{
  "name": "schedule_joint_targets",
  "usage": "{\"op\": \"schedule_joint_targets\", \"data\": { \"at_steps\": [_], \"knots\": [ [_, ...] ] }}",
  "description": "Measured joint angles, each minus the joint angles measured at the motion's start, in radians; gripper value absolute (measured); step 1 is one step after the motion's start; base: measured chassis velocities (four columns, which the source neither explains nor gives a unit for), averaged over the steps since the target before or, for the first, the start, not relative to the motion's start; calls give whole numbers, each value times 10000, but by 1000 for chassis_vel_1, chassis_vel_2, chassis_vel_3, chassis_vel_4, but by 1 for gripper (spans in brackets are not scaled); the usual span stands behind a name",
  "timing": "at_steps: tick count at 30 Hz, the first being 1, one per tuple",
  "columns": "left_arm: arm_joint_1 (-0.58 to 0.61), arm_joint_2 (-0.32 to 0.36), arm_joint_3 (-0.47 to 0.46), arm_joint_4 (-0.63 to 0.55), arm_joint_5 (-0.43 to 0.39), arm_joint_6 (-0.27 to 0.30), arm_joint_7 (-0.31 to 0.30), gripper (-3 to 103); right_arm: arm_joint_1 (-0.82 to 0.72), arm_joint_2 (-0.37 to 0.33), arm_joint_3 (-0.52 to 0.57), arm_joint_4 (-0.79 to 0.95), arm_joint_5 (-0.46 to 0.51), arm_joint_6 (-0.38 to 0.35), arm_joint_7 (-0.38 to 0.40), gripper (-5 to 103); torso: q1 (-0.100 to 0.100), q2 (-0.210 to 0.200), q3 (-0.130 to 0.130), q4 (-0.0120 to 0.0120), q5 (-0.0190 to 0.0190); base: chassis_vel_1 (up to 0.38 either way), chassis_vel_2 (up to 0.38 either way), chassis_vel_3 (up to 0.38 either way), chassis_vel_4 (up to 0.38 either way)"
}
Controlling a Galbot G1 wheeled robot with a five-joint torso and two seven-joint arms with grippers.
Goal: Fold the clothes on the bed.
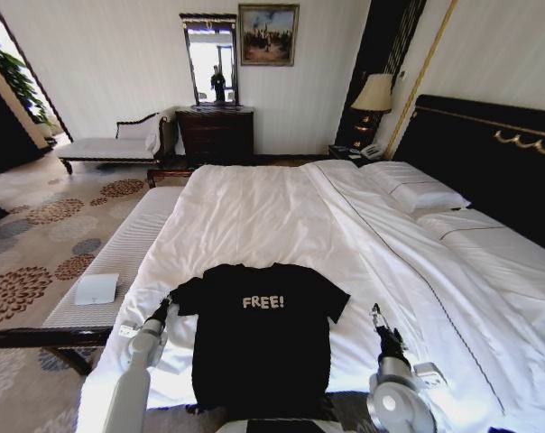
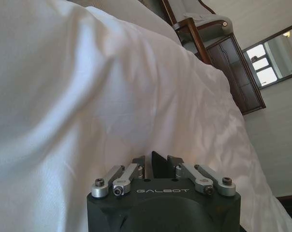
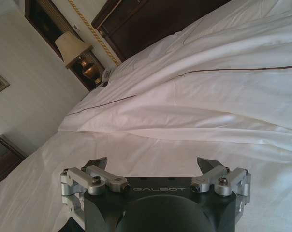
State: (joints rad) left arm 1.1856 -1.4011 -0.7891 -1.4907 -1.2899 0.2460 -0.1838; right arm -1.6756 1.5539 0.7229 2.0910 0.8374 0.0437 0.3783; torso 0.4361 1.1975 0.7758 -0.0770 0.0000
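Left gripper: lower left of the head view, at the shirt's sleeve edge; jaws nearly together on a sliver of black cloth.
Black short-sleeved T-shirt with white "FREE!" lettering: lower centre, flat on the white-sheeted bed; collar toward frame top, long axis vertical.
Right gripper: lower right, over bare sheet; jaws wide apart, holding nothing.

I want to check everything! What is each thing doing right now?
Black T-shirt: spread flat, unfolded, lettering up.
Left gripper: slightly open around a black bit of cloth at the shirt's sleeve.
Right gripper: open, over the white sheet.
Lamp: unlit.
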Motion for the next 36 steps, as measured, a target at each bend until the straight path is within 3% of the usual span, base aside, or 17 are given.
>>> {"op": "schedule_joint_targets", "data": {
  "at_steps": [2, 6, 9, 15, 17, 18, 21, 24, 26, 30, 32, 35, 36],
  "knots": [
    [-12, -1, -1, 0, 0, 0, -4, 31, 0, -13, 0, -5, 7, 0, 0, 100, 0, 0, 0, 0, 0, 0, 0, 0, 0],
    [-252, 18, 32, 157, 31, 18, -24, 53, -9, -106, 21, -9, 91, 0, 9, 100, 0, 0, 0, 0, 1, 0, 0, 0, 0],
    [-397, 17, 67, 245, 46, 29, -25, 58, -37, -121, 37, 4, 107, 0, 13, 100, 0, 0, 0, -1, -1, 0, 0, 0, 0],
    [-413, -119, 104, 116, 19, 83, -54, 85, -123, -126, 75, 108, 119, 9, 18, 100, 0, 0, 0, -1, 0, 0, 0, 0, 0],
    [-387, -138, 103, 93, 11, 87, -60, 85, -132, -127, 83, 117, 120, 11, 20, 100, 0, 0, 0, -1, -1, 0, 0, 0, 0],
    [-333, -161, 97, 54, -4, 94, -71, 74, -153, -125, 91, 151, 122, 13, 22, 100, 0, 0, 0, 0, -1, 0, 0, 0, 0],
    [-279, -165, 82, 25, -16, 99, -73, 68, -186, -103, 93, 183, 122, 15, 23, 100, 0, 0, 0, 0, -1, 0, 0, 0, 0],
    [-273, -103, 65, 48, -50, 102, -74, 52, -230, -41, 85, 197, 94, 19, 26, 100, 0, 0, 0, 0, -1, 0, 0, 0, 0],
    [-284, -90, 62, 63, -57, 101, -73, 52, -242, -23, 80, 199, 81, 22, 26, 100, 0, -1, 0, 0, -1, 0, 0, 0, 0],
    [-347, -68, 58, 90, -82, 99, -68, 30, -322, 55, 66, 243, 22, 32, 26, 100, 0, 0, 0, -1, -1, 0, 0, 0, 0],
    [-352, -67, 58, 92, -82, 97, -68, 30, -337, 61, 66, 260, 18, 33, 26, 100, 0, 0, 0, -1, -1, 0, 0, 0, 0],
    [-359, -66, 49, 97, -84, 86, -72, 14, -375, 71, 78, 303, 15, 38, 26, 100, 0, 0, 0, -1, -1, 0, 0, 0, 0],
    [-359, -61, 43, 97, -87, 84, -74, 14, -379, 73, 80, 310, 15, 39, 26, 100, 0, 0, 0, -1, -2, 0, 0, 0, 0]
  ]
}}
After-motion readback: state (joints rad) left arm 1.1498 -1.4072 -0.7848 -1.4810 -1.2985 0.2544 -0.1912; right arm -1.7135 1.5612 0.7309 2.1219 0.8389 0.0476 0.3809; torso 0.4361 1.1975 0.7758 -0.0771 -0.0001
